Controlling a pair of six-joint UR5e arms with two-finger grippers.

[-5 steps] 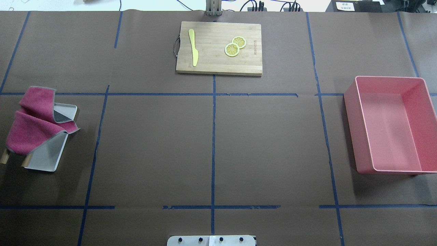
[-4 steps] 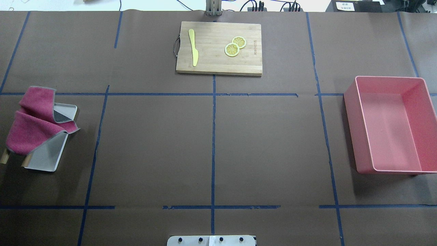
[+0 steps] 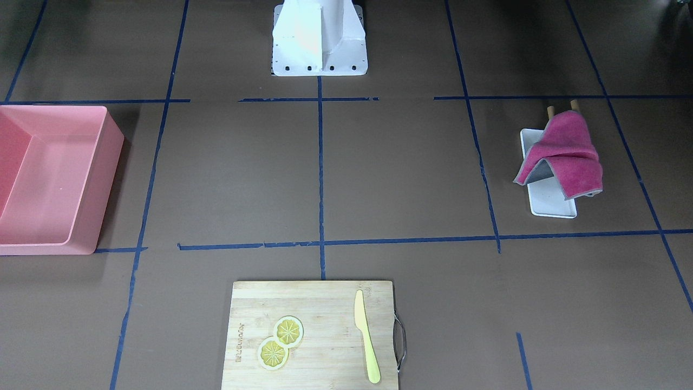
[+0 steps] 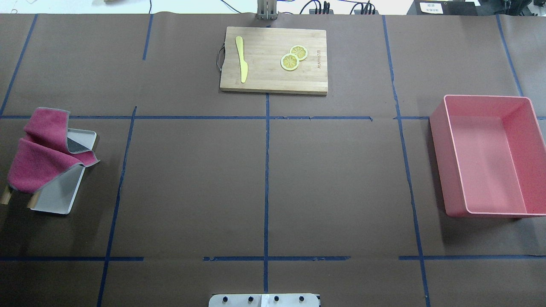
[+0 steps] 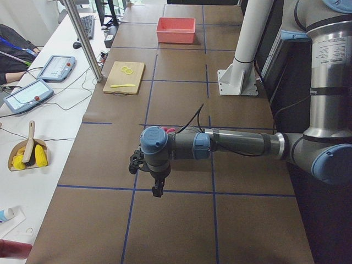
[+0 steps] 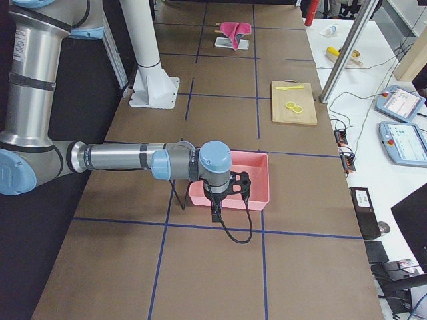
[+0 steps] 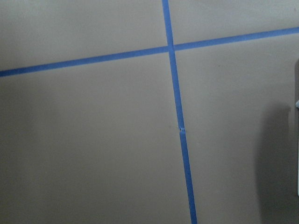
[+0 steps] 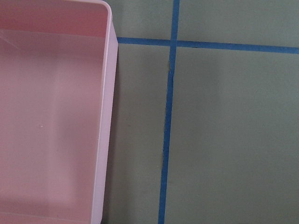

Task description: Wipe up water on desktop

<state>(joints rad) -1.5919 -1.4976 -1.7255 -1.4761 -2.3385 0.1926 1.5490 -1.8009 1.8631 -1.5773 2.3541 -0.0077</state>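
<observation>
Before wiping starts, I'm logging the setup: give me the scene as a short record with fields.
cloth: red cloth draped over white tray, robot's left
bin: pink bin, robot's right, nothing seen inside
far centre: cutting board with yellow knife, two lemon slices
surface: brown desktop, no water discernible
arms: left gripper, right gripper hover above desktop; open or shut unclear

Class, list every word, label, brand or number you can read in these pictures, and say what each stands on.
No text is legible.
The brand mark engraved on the cutting board: too blurred to read.
The white label on the dark box behind the desktop: too small to read.
The tablet screens beside the desktop: too small to read.
</observation>
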